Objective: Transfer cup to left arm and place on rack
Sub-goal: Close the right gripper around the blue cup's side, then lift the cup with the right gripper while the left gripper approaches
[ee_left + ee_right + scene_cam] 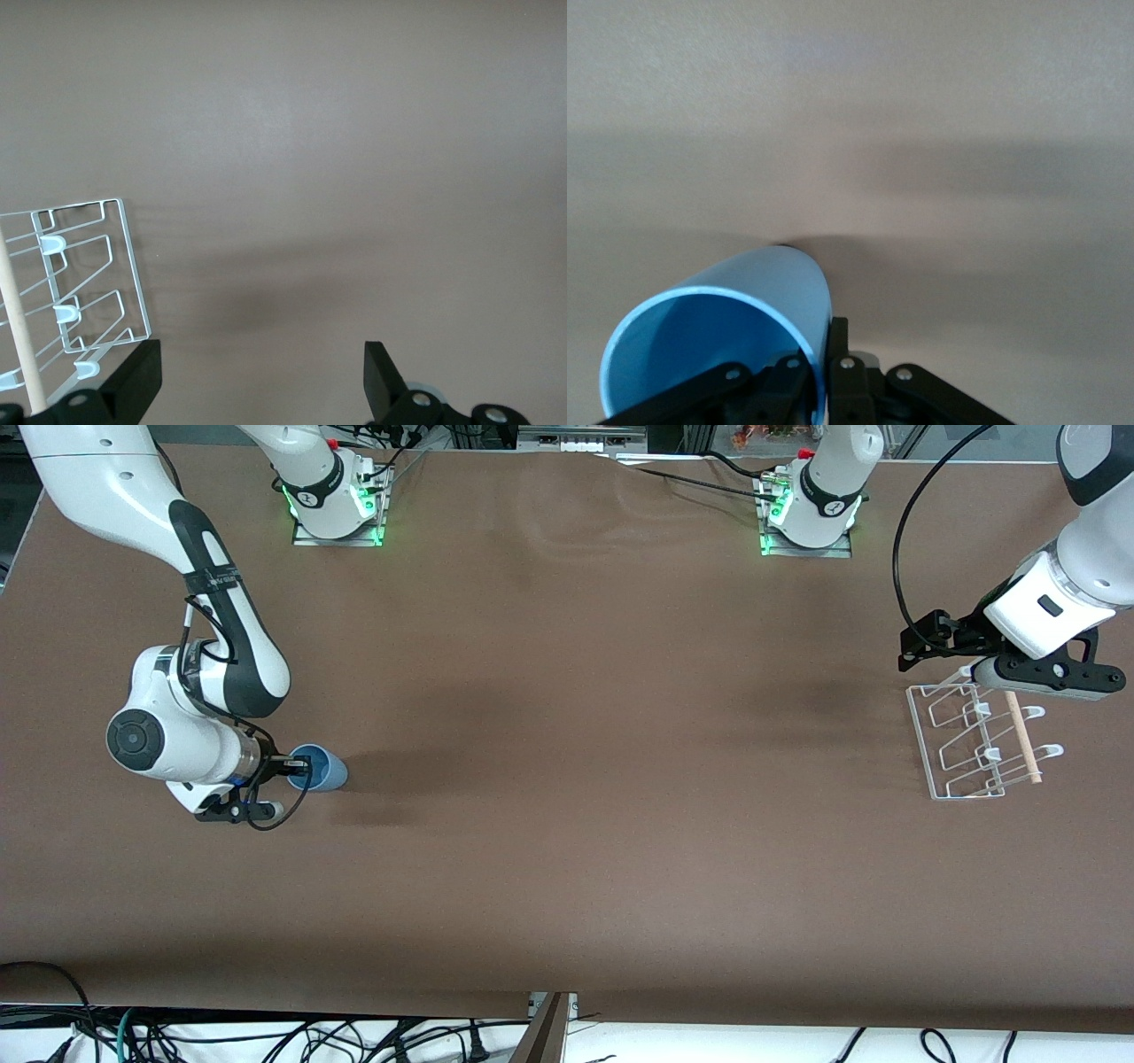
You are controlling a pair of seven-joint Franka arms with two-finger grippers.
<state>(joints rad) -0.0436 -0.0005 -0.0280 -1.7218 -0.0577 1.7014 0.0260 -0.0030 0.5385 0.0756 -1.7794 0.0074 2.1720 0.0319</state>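
Note:
The light-blue cup (322,770) is tilted on its side, low at the right arm's end of the table. My right gripper (298,763) is shut on the cup's rim, with one finger inside and one outside. In the right wrist view the cup (744,310) opens toward the camera and the right gripper (821,343) pinches its wall. The white wire rack (974,740) with a pale wooden rod (1021,735) stands at the left arm's end. My left gripper (1047,680) hangs open and empty over the rack's edge. In the left wrist view the left gripper (263,372) is beside the rack (89,266).
The brown table (585,779) is bare between the cup and the rack. The two arm bases (337,505) stand along the edge farthest from the front camera. Cables lie below the table's front edge (266,1036).

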